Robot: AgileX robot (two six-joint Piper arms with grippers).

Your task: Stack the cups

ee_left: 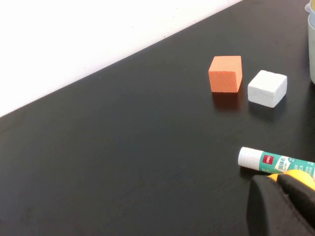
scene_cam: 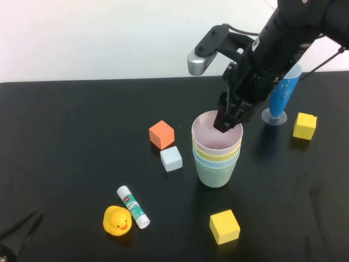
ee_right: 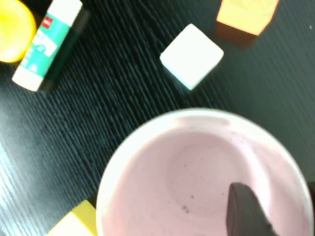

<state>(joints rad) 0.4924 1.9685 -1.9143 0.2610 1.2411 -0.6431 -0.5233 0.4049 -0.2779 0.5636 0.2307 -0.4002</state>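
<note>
The cups stand nested in one stack at the table's middle: the pale pink cup on top, then the yellow, the light blue and the pale green one at the bottom. My right gripper reaches down at the stack's far right rim. It is open, one finger inside the pink cup and clear of its wall, the other outside the rim. My left gripper rests shut at the near left corner, holding nothing; in its wrist view the left gripper lies just before the duck.
An orange cube and a white cube lie left of the stack. A glue stick and a yellow duck sit nearer. Yellow cubes lie at the front and far right. A tall blue cone stands behind the right arm.
</note>
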